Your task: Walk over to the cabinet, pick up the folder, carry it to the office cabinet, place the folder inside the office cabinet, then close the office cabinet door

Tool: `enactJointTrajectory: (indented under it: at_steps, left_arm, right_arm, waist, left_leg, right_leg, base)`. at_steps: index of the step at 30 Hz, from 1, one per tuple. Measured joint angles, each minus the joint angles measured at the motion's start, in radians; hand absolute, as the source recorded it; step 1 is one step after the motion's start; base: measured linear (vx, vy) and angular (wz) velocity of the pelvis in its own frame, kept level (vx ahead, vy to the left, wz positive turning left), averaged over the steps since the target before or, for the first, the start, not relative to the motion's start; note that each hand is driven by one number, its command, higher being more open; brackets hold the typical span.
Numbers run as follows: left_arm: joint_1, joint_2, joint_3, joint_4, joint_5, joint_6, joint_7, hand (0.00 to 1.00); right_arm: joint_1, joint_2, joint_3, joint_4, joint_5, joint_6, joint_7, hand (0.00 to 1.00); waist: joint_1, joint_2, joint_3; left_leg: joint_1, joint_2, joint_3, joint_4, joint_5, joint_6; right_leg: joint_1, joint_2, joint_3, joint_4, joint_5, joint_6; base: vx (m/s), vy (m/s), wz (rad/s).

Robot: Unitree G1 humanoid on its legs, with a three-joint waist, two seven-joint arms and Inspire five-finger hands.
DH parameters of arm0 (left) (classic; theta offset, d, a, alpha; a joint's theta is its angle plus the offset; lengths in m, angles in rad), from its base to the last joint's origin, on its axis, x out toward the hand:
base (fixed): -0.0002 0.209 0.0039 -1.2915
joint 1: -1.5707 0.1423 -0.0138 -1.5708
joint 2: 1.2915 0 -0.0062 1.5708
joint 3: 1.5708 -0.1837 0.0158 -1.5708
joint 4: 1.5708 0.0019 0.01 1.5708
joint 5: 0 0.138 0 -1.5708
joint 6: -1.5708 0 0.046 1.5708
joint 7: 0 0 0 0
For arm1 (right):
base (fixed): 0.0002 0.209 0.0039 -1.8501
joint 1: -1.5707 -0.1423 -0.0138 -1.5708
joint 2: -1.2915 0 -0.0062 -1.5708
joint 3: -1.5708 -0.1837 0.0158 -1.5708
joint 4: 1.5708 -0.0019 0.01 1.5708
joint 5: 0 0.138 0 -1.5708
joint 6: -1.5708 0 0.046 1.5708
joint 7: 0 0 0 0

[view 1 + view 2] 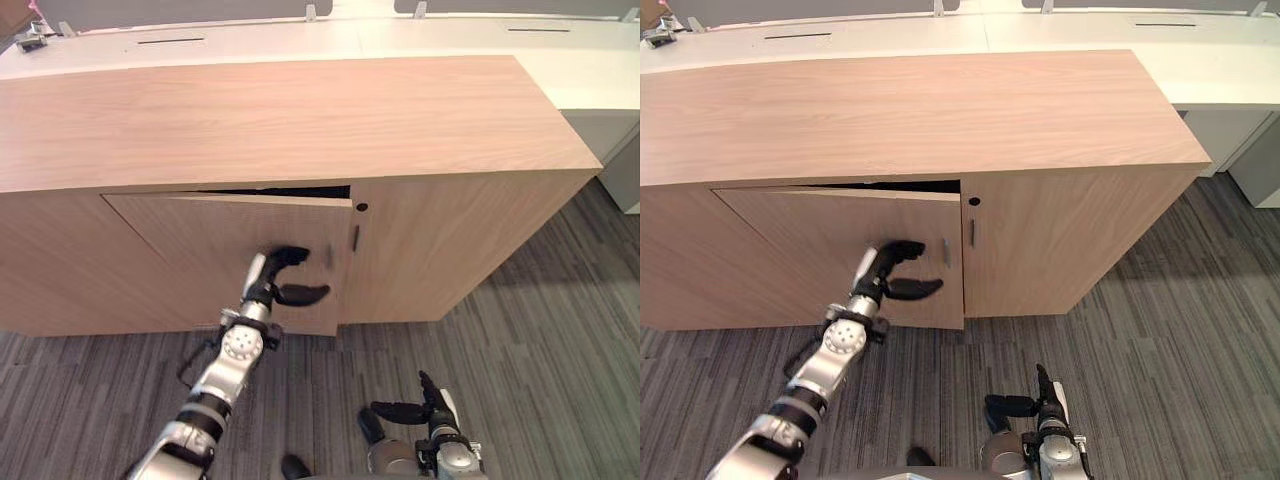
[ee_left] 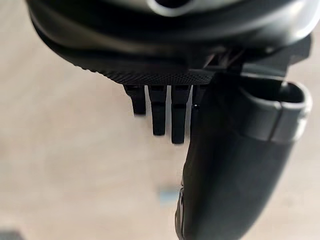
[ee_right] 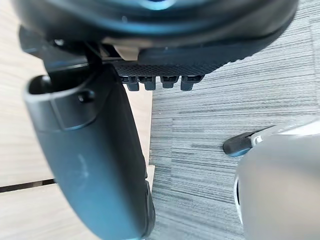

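The light wood office cabinet (image 1: pixel 300 120) stands in front of me. Its left door (image 1: pixel 170 250) is slightly ajar, with a dark gap (image 1: pixel 290 191) along its top edge. My left hand (image 1: pixel 283 272) is raised against that door's front, just left of the small grey handle (image 1: pixel 329 256). Its fingers (image 2: pixel 165 115) reach toward the wood and the thumb sticks out to the right; it holds nothing. My right hand (image 1: pixel 422 410) hangs low over the carpet, open and empty. The cabinet's inside is hidden.
The right door (image 1: pixel 450 250) is shut, with a keyhole (image 1: pixel 362 207) and a thin handle (image 1: pixel 356 238) at its left edge. White desks (image 1: pixel 300 40) run behind the cabinet. Grey striped carpet (image 1: pixel 540 340) spreads to the right.
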State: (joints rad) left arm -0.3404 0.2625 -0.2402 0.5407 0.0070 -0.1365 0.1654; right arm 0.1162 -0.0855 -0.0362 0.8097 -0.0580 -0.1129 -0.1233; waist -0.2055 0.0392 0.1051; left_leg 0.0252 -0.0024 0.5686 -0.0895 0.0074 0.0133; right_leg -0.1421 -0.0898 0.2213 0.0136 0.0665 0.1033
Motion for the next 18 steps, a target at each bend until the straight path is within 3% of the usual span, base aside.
enactJointTrajectory:
  at_steps: [2, 6, 8, 12, 15, 18]
  left_arm:
    - [-0.002, 0.000, 0.000, -0.002, 0.026, 0.000, 0.005, 1.00]
    - [0.058, -0.011, 0.025, -0.039, 0.034, -0.001, 0.005, 1.00]
    - [0.122, -0.022, 0.051, -0.076, 0.032, -0.001, 0.009, 1.00]
    - [0.311, -0.073, 0.117, -0.104, 0.010, -0.002, 0.009, 1.00]
    - [0.430, -0.106, 0.162, -0.082, -0.006, -0.003, -0.009, 1.00]
    - [0.488, -0.131, 0.224, 0.046, -0.005, 0.001, -0.023, 1.00]
  right_arm:
    - [0.000, -0.016, -0.011, 0.011, 0.021, 0.000, 0.004, 1.00]
    - [0.007, -0.033, -0.028, 0.048, 0.031, 0.001, 0.005, 1.00]
    - [0.014, -0.038, -0.037, 0.065, 0.035, 0.003, 0.004, 1.00]
    - [0.008, -0.043, -0.048, 0.089, 0.044, 0.012, -0.006, 1.00]
    - [-0.005, -0.036, -0.049, 0.089, 0.060, 0.012, -0.007, 1.00]
    - [-0.006, -0.025, -0.062, 0.089, 0.061, 0.012, -0.007, 1.00]
  waist:
    - [0.003, 0.010, 0.002]
    - [0.021, 0.005, 0.010]
    - [0.031, 0.004, 0.012]
    - [0.085, 0.001, 0.019]
    - [0.113, -0.010, 0.031]
    - [0.118, -0.015, 0.033]
  left_leg:
    - [-0.006, 0.001, -0.025, 0.002, -0.002, -0.003]
    - [-0.062, 0.041, -0.078, 0.136, -0.044, -0.013]
    - [-0.090, 0.057, -0.171, 0.195, -0.067, -0.014]
    - [-0.103, 0.071, -0.348, 0.247, -0.089, -0.039]
    - [-0.083, 0.073, -0.333, 0.246, -0.108, -0.054]
    - [-0.053, 0.067, -0.314, 0.229, -0.122, -0.057]
  right_leg:
    - [0.004, -0.003, -0.035, 0.004, -0.011, -0.012]
    - [0.025, 0.000, -0.077, 0.003, -0.023, -0.026]
    - [0.038, 0.008, -0.088, -0.003, -0.022, -0.027]
    - [0.051, 0.033, -0.069, -0.013, -0.011, -0.030]
    - [0.062, 0.037, -0.036, -0.031, 0.008, -0.027]
    - [0.072, 0.036, -0.006, -0.053, 0.006, -0.025]
  base:
    - [-0.03, -0.091, 0.42]
    - [0.02, -0.103, 0.32]
    - [0.07, -0.125, 0.12]
    - [0.03, -0.096, -0.12]
    - [-0.05, 0.003, -0.32]
    - [-0.07, 0.023, -0.33]
